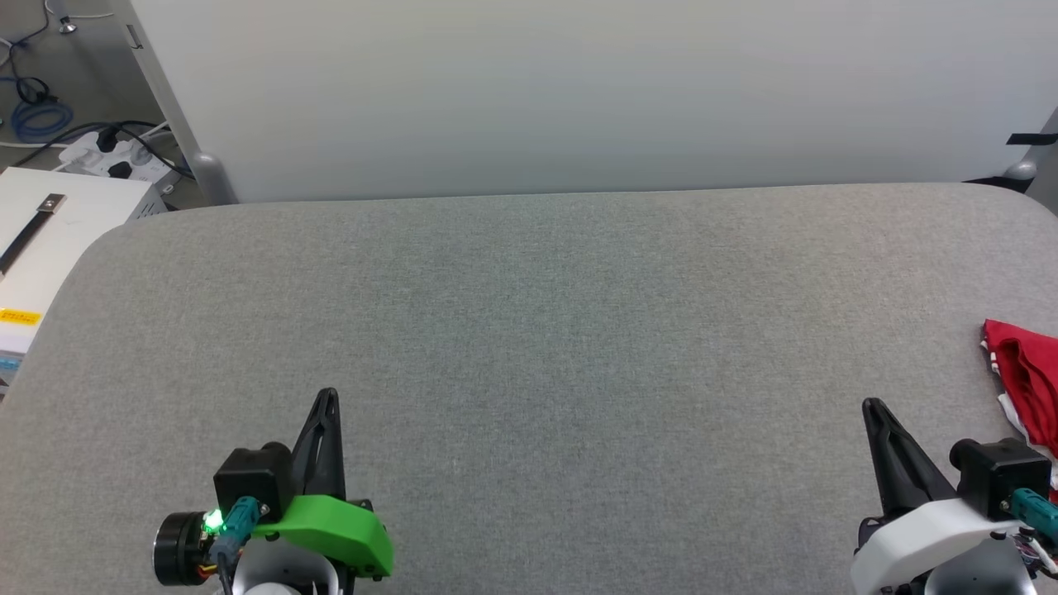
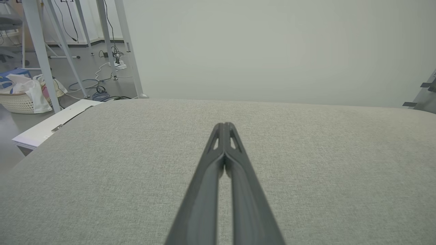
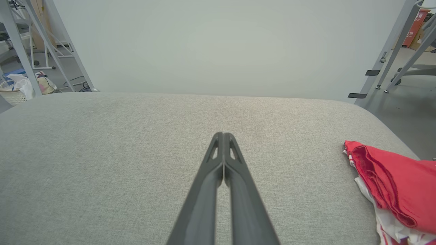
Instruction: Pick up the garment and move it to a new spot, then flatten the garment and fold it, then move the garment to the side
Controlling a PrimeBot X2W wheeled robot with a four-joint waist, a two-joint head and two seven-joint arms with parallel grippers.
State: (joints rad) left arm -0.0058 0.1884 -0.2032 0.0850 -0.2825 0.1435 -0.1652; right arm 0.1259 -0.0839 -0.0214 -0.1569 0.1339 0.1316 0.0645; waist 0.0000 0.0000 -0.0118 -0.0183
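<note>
Grey woven cloth covered the bench (image 1: 529, 289), backed by a pale partition (image 1: 579, 91). At the bench's right edge lay the garment (image 1: 1025, 372), a folded red bundle with white showing beneath. Its length ran from far to near along that edge, and the frame cut part of it off. It sat just to the right of the right end effector (image 1: 869, 406), whose fingers were pressed together on nothing. The left end effector (image 1: 328, 395), likewise closed and empty, was well apart across the bench, so the right arm looked the natural one to reach.
</note>
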